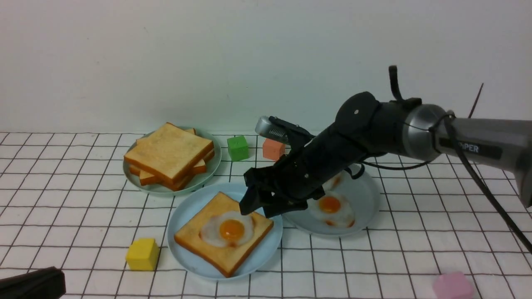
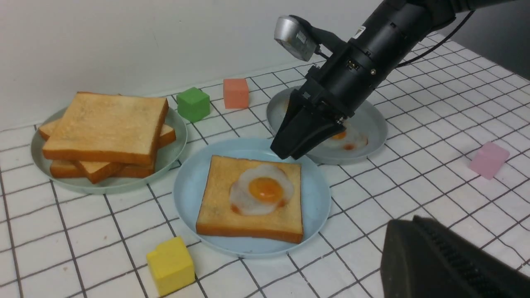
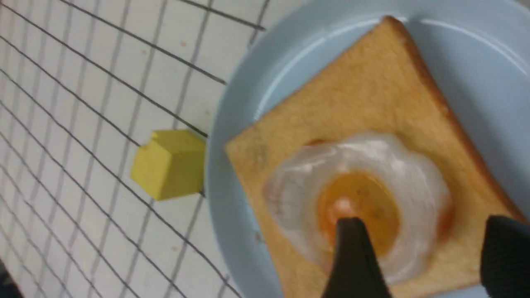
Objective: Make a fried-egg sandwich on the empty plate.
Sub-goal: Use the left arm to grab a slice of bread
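On the sky-blue plate lies one toast slice, and a fried egg with an orange yolk rests flat on top of it. My right gripper hangs just over the egg's far edge, open, with nothing between its fingers. In the right wrist view its two black fingertips stand wide apart over the egg. My left gripper is shut and empty, raised at the near left corner. In its own view it sits near the plate.
A pale green plate at the back left holds a stack of toast. A grey-blue plate to the right holds other fried eggs. Small blocks stand around: yellow, green, orange, pink.
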You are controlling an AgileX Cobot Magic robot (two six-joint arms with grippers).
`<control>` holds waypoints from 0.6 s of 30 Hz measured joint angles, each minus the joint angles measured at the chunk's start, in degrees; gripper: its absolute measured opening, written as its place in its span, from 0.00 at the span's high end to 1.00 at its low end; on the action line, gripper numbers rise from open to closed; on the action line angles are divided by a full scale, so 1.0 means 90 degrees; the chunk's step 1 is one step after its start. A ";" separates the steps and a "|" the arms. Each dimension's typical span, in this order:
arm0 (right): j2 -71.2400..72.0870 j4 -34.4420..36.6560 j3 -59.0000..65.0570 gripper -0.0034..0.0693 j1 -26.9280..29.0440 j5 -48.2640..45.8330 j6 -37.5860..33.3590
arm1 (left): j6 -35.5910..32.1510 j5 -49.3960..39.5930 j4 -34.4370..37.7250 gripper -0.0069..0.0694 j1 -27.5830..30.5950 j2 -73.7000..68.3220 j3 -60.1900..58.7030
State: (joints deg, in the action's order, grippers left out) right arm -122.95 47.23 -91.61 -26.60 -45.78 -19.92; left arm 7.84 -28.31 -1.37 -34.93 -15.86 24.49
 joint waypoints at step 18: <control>0.5019 -0.3893 0.1767 0.94 0.0150 -0.1290 0.1971 | 0.1438 -0.0840 -0.0187 0.93 0.0015 -0.4595 0.1730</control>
State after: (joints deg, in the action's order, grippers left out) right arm -77.78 12.20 -75.71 -25.25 -57.39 -2.19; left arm 20.78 -35.86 -3.05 -34.79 -57.21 40.06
